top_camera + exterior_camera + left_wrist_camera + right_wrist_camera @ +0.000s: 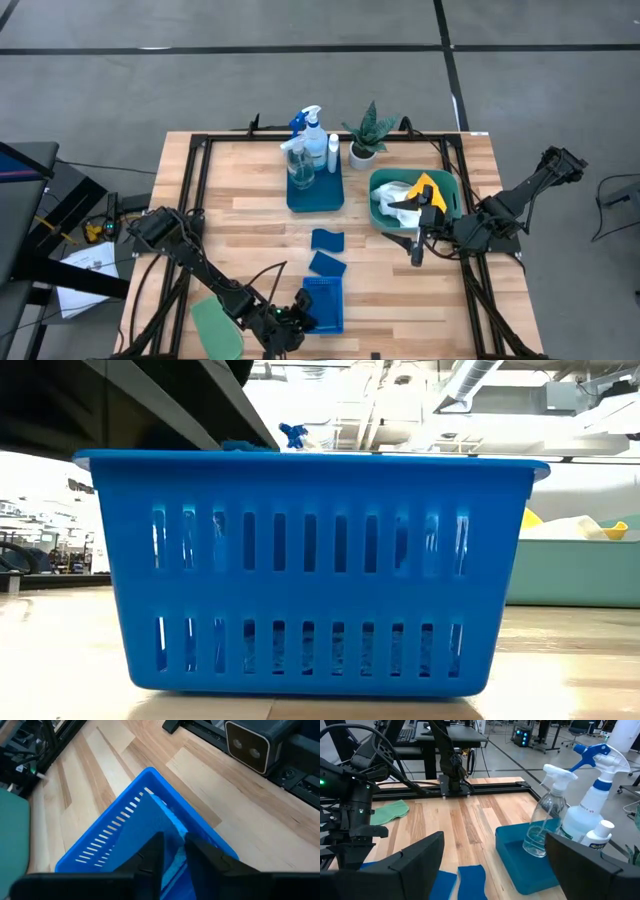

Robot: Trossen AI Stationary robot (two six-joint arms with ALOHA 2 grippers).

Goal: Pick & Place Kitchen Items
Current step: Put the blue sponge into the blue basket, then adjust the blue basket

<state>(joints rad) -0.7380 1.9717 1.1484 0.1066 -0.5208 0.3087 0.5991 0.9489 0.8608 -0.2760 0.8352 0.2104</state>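
Note:
My left gripper (300, 312) is at the near edge of the table, over the blue slotted basket (326, 300). In the left wrist view (174, 857) its fingers are shut on a light blue sponge (172, 822). Two more blue sponges (327, 240) (327, 264) lie flat on the table. A green cloth (215, 325) lies at the near left. My right gripper (416, 250) is open and empty in front of the teal tub (385, 218), which holds white (400, 200) and yellow (435, 190) cloths. The spray bottle (312, 125), clear bottle (297, 160) and white bottle (333, 150) stand in a blue tray (315, 198). My left gripper pinches the light blue sponge between its two fingers, which come down at it from above. One edge of the sponge (175, 845) shows in the narrow gap. The sponge reaches down inside the basket (115, 835). The fingers hide its held end.
A potted plant (368, 135) stands at the far edge beside the tray. A black metal frame (200, 150) runs along the table's far edge and sides. Two blue sponges lie between the basket and the tray. The basket (310, 560) fills the low view.

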